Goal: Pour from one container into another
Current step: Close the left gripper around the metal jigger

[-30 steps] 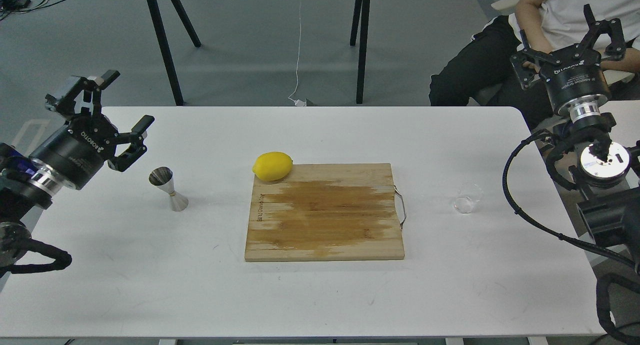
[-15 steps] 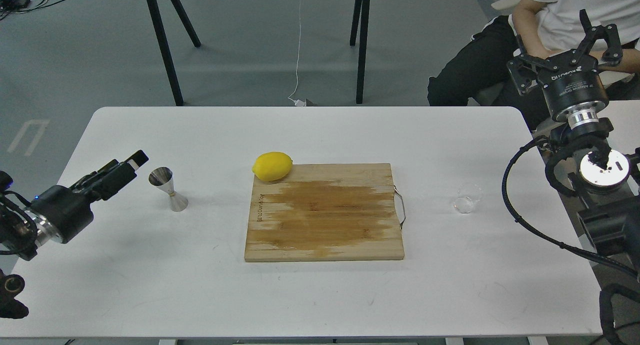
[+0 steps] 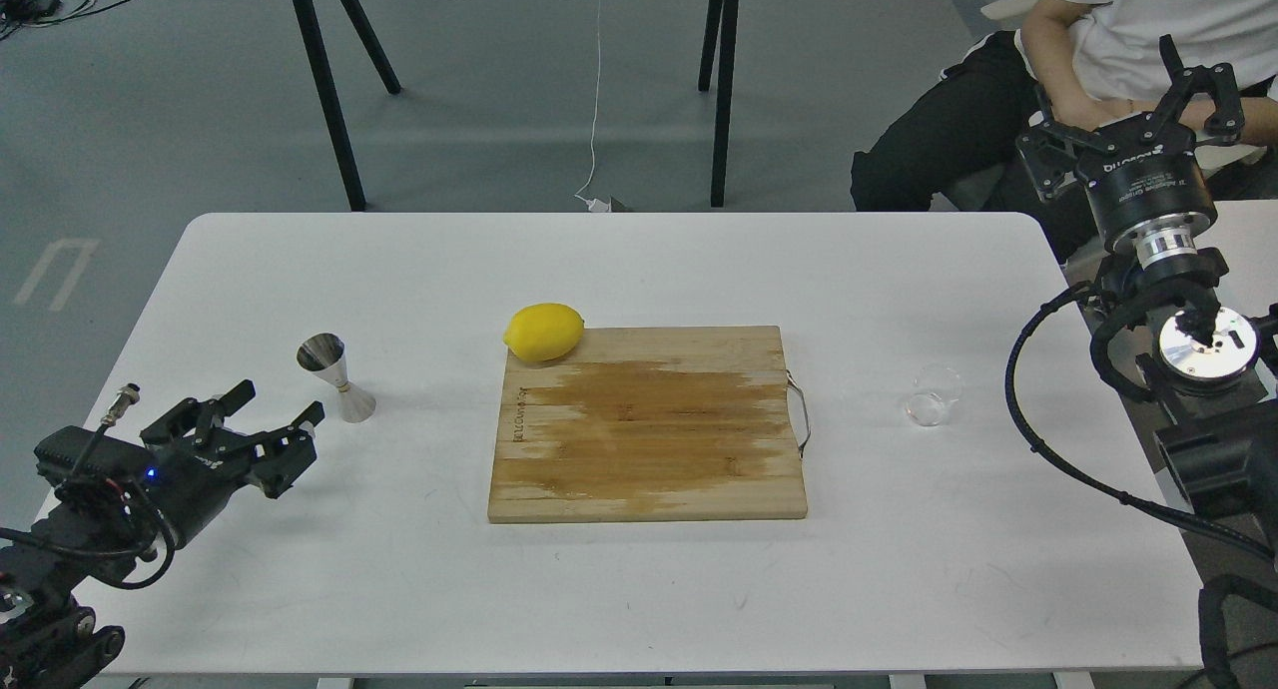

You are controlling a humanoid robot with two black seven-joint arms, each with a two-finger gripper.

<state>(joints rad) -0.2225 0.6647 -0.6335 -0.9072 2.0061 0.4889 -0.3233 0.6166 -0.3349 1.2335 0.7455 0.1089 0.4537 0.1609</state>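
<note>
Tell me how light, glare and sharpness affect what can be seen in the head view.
Head view: even overhead light, soft shadows only; the glass cup nearly vanishes against the white table, showing just faint rim glints; the jigger carries bright reflections but reads sharply; the lemon and cutting board are crisp; the left hand is dark, low in detail; no motion blur.

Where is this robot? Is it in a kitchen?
Probably not a kitchen; more likely a lab or test room. The white table stands on grey floor, cables trail behind it, and a person sits watching. The lemon and cutting board look like props.
</note>
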